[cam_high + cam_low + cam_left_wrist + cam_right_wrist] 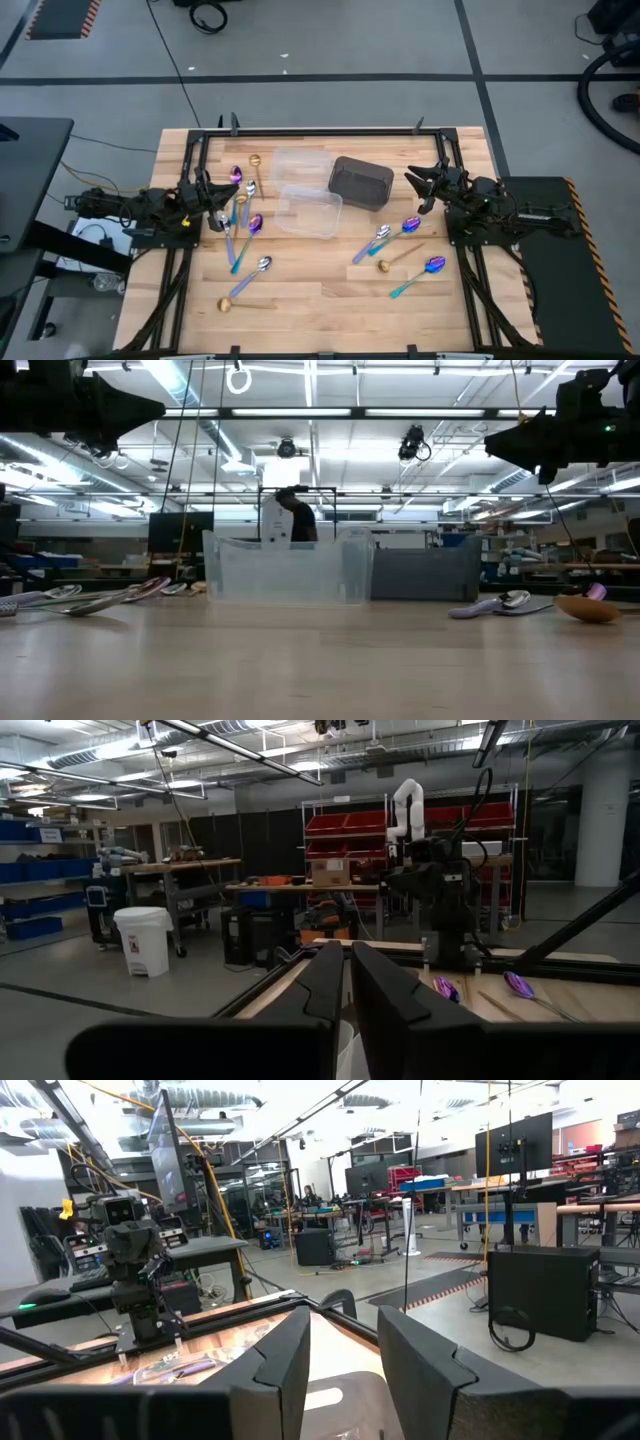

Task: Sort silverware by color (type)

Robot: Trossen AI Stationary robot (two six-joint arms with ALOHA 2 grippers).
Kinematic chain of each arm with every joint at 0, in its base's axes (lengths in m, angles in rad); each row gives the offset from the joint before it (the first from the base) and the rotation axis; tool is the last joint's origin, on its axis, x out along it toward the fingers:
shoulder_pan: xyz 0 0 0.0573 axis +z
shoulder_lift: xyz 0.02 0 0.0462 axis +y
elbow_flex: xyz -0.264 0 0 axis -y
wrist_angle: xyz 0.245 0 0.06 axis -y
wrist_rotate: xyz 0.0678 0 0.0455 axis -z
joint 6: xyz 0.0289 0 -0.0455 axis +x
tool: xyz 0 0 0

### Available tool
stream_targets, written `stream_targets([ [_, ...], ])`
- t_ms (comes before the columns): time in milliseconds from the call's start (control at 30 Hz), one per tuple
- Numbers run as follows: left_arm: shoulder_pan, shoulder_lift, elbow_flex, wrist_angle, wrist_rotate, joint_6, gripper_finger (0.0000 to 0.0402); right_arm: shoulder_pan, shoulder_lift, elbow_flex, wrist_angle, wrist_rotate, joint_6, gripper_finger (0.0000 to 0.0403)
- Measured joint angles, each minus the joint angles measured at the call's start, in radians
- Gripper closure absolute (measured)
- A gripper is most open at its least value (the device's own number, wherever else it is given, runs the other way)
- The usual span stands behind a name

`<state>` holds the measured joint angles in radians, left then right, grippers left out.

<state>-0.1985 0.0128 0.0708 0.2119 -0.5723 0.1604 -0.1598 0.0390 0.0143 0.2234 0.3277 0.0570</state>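
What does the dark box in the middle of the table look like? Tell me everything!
The dark bin is a charcoal-grey rectangular tub with rounded corners, probably plastic. It sits upright but turned a little askew, near the table's far edge. From above, nothing shows inside it. Two clear tubs lie right beside it; whether they touch is hard to tell. No spoon or gripper touches it.

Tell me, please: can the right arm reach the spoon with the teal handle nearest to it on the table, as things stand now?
Probably yes. The right gripper hangs open above the table, and the teal-handled spoon lies in the open on its side. A silver spoon lies right beside it, and a gold spoon lies near, not touching it.
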Motion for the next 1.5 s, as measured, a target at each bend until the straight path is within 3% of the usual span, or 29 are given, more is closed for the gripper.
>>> stream_targets([
  [533, 0.000, 0.000, 0.000, 0.001, 0.000, 0.003, 0.0367, 0.000, 0.000, 0.000, 0.000, 0.000, 0.000, 0.0273],
  [700, 0.012, 0.005, 0.001, 0.218, 0.018, 0.453, 0.0367, 0.000, 0.000, 0.000, 0.000, 0.000, 0.000, 0.0273],
  [833, 0.011, 0.005, 0.001, 0.349, 0.022, 0.586, 0.0367, 0.000, 0.000, 0.000, 0.000, 0.000, 0.000, 0.0273],
  [1300, 0.011, 0.005, 0.001, 0.366, 0.021, 0.512, 0.0367, 0.000, 0.000, 0.000, 0.037, -0.007, 0.010, 0.0273],
  [1500, 0.011, 0.005, 0.001, 0.357, 0.021, 0.075, 0.0367, -0.001, 0.000, 0.000, 0.071, 0.007, 0.046, 0.0273],
])
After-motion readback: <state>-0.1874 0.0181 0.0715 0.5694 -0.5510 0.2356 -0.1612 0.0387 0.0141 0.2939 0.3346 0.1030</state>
